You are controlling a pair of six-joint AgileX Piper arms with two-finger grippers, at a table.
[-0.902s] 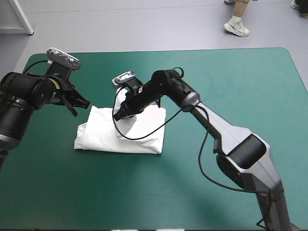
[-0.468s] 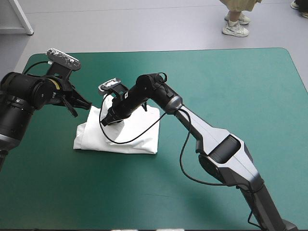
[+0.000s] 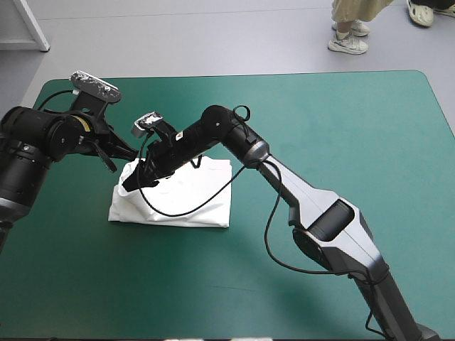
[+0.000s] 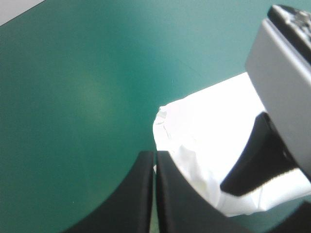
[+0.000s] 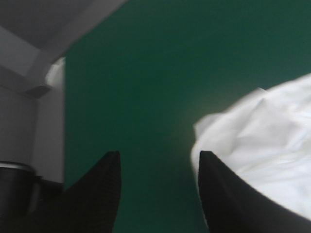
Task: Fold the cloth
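Right pincer [image 3: 133,185] has slid across the T-shirt [image 3: 206,193], beside left pincer [image 3: 126,153].

Teal-green table [image 3: 355,128] on a smooth grey floor [image 3: 213,35], evenly lit.

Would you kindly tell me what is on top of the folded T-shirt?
The open right gripper reaches over the T-shirt at its left end; whether it touches cannot be seen. The cloth beneath it is covered.
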